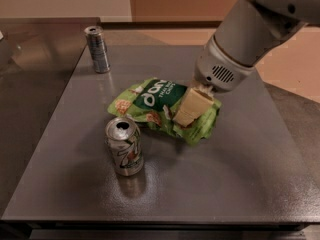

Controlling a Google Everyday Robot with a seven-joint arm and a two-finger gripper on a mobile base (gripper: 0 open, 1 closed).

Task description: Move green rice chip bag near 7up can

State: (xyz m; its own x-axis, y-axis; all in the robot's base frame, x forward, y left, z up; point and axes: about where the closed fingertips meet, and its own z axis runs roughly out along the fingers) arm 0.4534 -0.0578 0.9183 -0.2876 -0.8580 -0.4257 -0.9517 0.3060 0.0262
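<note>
The green rice chip bag [149,100] lies crinkled on the grey table, its dark green panel facing up. Its lower left edge is just behind and to the right of the 7up can [125,147], close to it. The 7up can stands upright at the front left, its pull-tab top showing. My gripper [187,112] reaches down from the upper right. Its cream fingers are opening at the right part of the bag and hide the foil under them.
A slimmer, taller plain silver can [97,49] stands upright at the back left of the grey table [240,184]. A darker metal counter [30,89] adjoins the table on the left. The arm's grey housing [235,54] hangs over the back right.
</note>
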